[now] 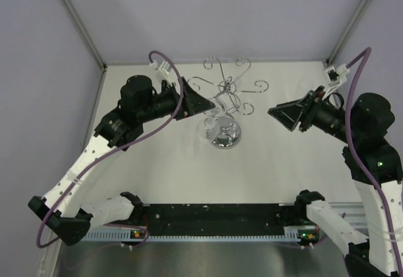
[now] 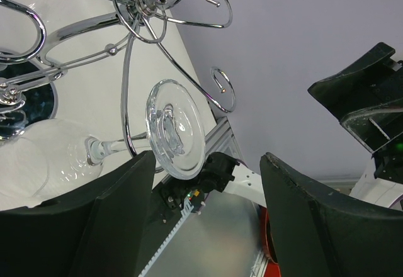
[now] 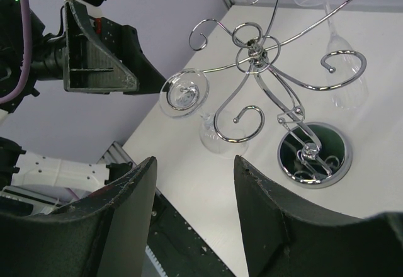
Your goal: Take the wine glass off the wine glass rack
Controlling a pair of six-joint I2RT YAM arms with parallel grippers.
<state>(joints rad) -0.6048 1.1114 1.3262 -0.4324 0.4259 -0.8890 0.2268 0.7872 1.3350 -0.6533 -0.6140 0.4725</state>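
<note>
From above, the small clear stemmed wine glass (image 1: 209, 128) was seen hung bowl-down from a scrolled arm of the shiny chrome wire rack (image 1: 228, 88). Its foot was lodged over the wire, apparently so that it could not drop. The black left fingers (image 1: 196, 101) were spread wide and empty just beside it. The black right fingers (image 1: 286, 114), half open and empty, were held well apart over the white desk (image 1: 157, 182).

In the left wrist view, the foot was framed beyond the fingertips, with chrome wires crossing by the stem.

In the right wrist view, a second clear glass (image 3: 345, 79) was seen hung on the far side.
</note>
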